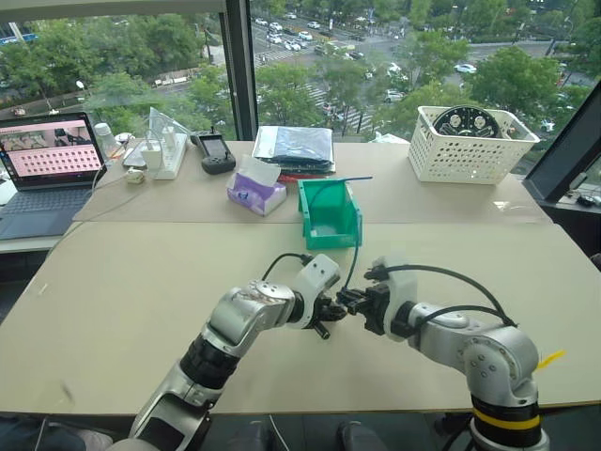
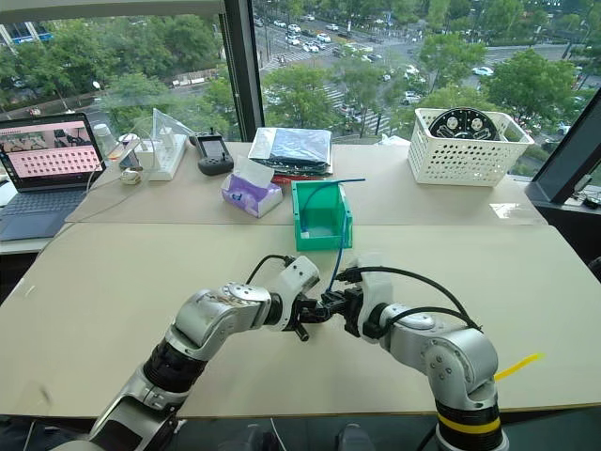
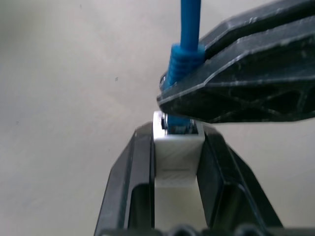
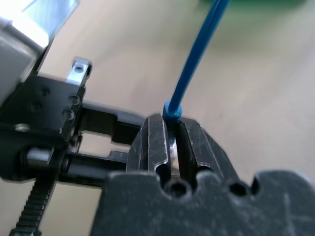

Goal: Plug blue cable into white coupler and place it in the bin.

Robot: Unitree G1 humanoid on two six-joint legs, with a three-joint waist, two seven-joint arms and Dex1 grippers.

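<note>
We're mid-plugging: left end effector [image 3: 177, 162] grips white coupler [image 3: 178, 147], right end effector [image 4: 173, 142] pinches blue cable [image 3: 189, 29] plug at its socket. Next: seat fully, carry to bin [image 1: 331, 218] ahead.

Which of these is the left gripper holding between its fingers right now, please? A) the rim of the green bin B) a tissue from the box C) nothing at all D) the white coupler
D: in the left wrist view, the left gripper clamps the white coupler between its two black fingers, while the right gripper presses the blue cable plug into its socket.
</note>
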